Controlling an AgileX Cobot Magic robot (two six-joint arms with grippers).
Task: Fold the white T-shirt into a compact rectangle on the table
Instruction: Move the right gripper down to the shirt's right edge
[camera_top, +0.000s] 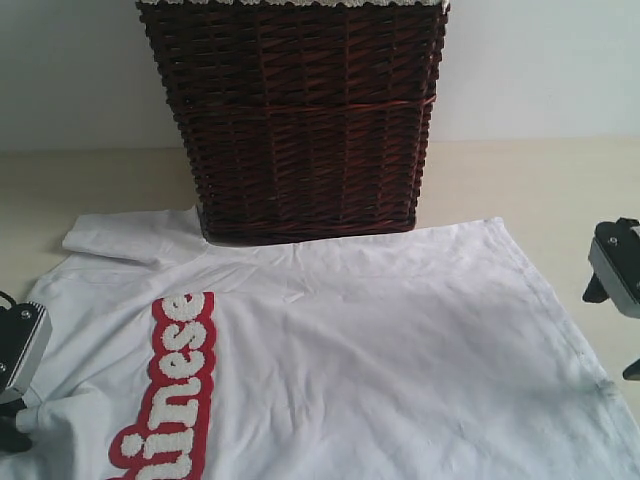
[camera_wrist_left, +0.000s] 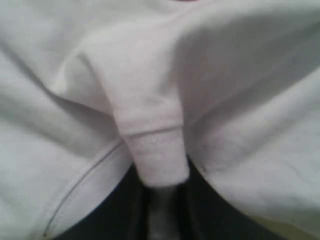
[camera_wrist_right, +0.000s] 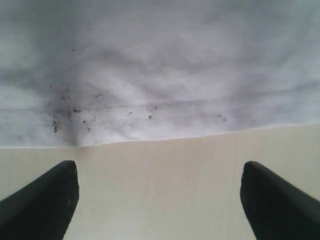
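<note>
Stage: likely fold start, left pincer clamped on white T-shirt at 8 o'clock; right pincer open over surface at 3 o'clock. Next: grip hem.

The table carries the white T-shirt (spread out) and a wicker basket.

The white T-shirt lies spread out and slightly wrinkled on the pale cream worktop, its fuzzy red-outlined white letters facing up.
</note>
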